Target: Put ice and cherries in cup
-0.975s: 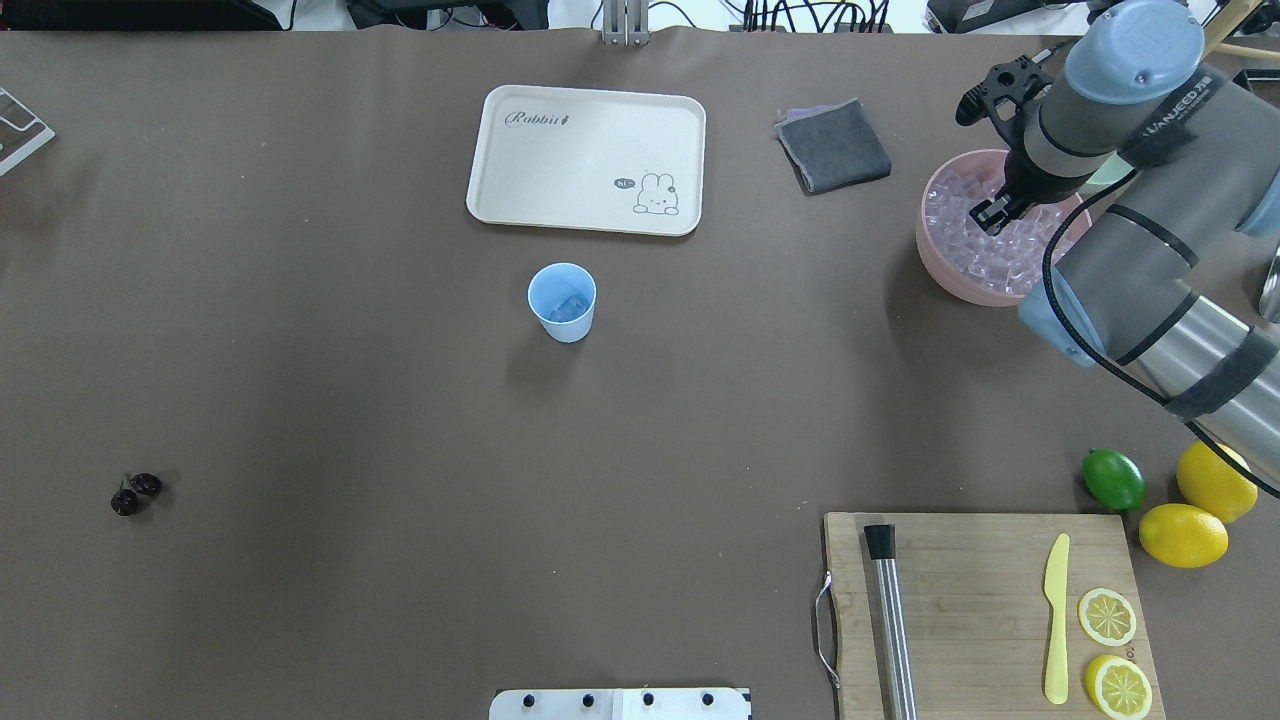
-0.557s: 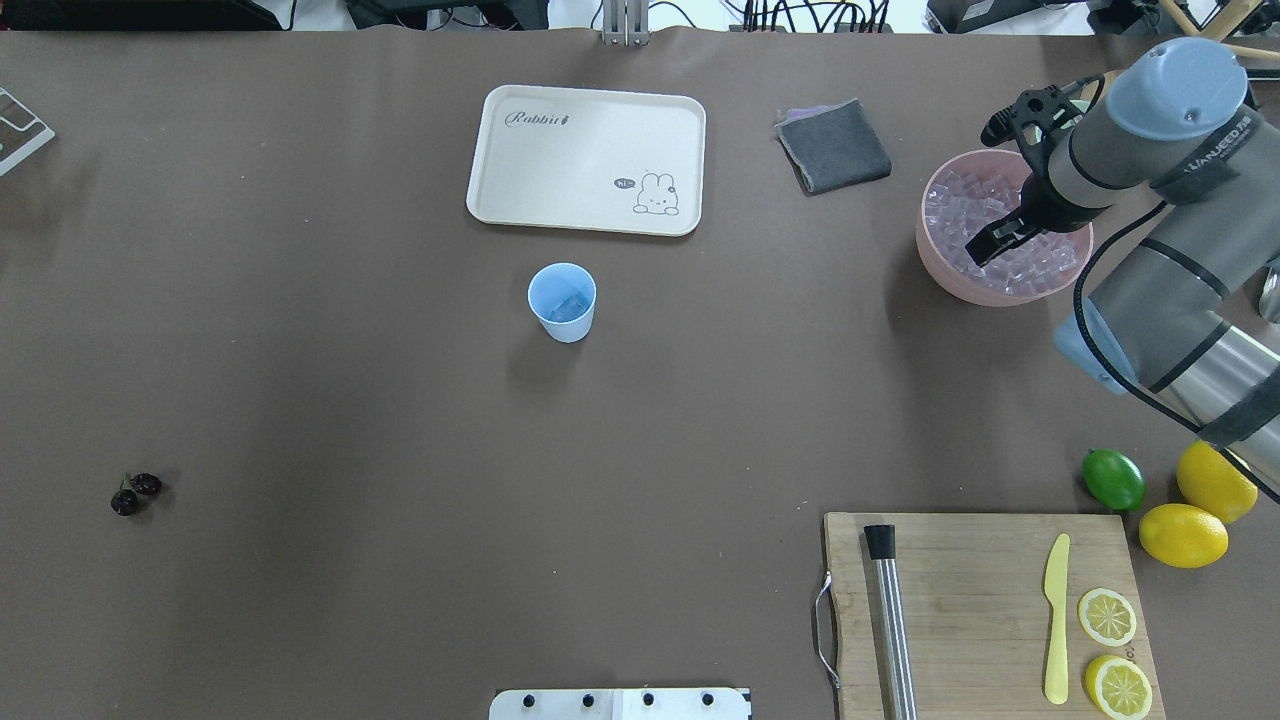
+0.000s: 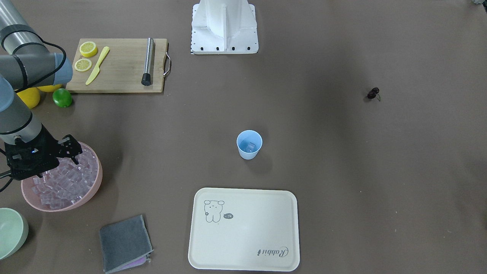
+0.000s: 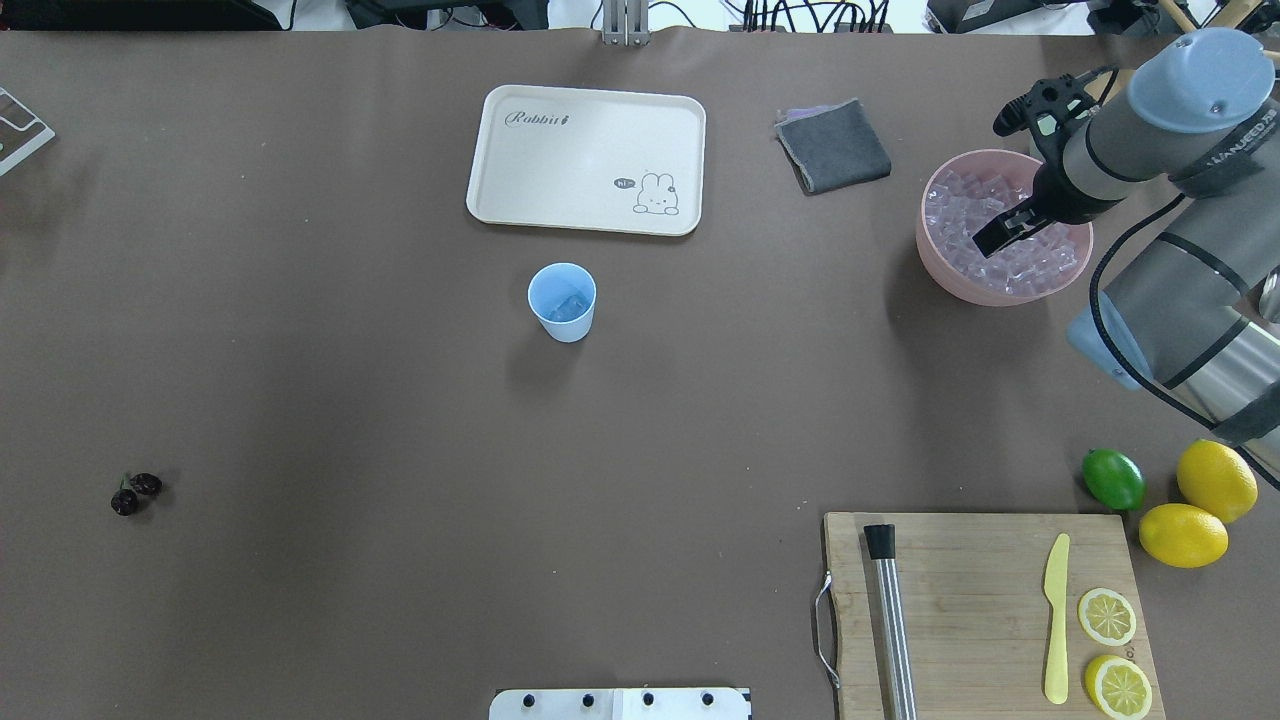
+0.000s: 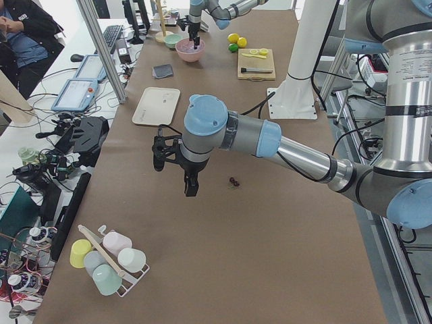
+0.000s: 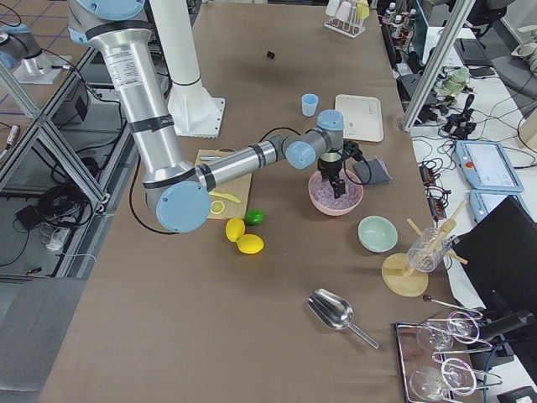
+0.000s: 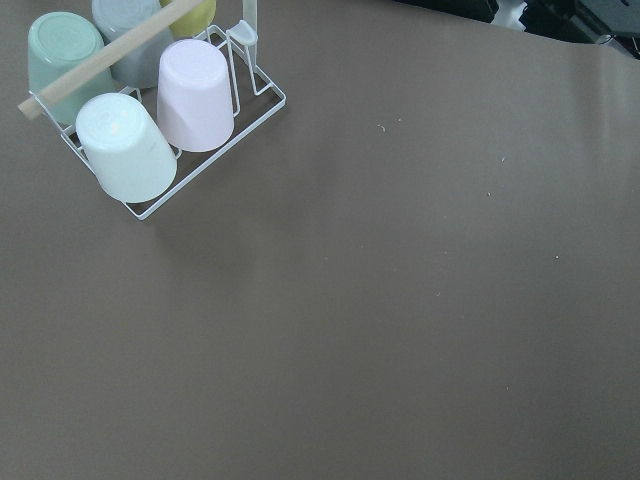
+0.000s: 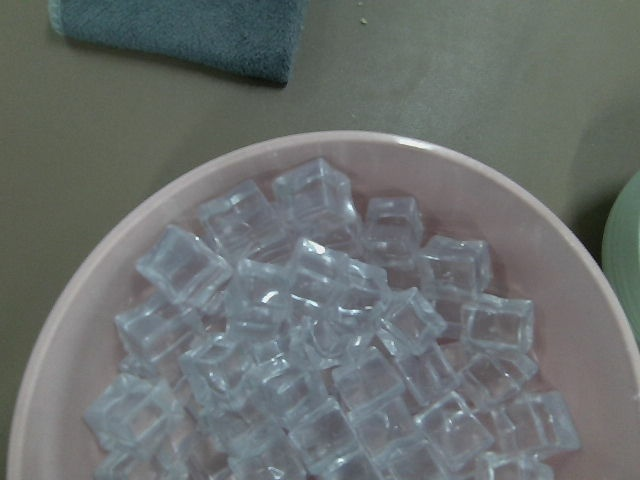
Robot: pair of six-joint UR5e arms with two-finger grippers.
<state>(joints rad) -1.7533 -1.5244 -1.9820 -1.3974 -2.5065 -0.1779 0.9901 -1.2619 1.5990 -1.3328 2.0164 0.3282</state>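
Observation:
The light-blue cup [image 4: 561, 300] [image 3: 249, 144] stands upright mid-table with an ice cube inside. More ice [image 4: 958, 212] [image 8: 330, 340] fills the pink bowl [image 4: 935, 275] [image 3: 89, 194] at the far right. My right gripper [image 4: 1000, 235] [image 3: 71, 149] hangs just over that ice, looks open and holds nothing I can see. The cherries [image 4: 135, 492] [image 3: 373, 92] [image 5: 233, 181] lie alone on the left side. My left gripper [image 5: 191, 185] hovers high above the table, away from the cherries. It shows only in the exterior left view, empty, so I cannot tell whether it is open or closed.
A cream tray [image 4: 586, 160] and a grey cloth [image 4: 833, 146] lie beyond the cup. A cutting board [image 4: 985, 610] holds a muddler, a yellow knife and lemon slices. A lime [image 4: 1113, 479], two lemons, a pale green bowl [image 3: 11, 232] and a cup rack [image 7: 150, 100] are also about.
My right arm's elbow and wrist have swung toward the right. The gripper stayed over the pink bowl and shifted slightly across the ice. Cup and cherries have not moved.

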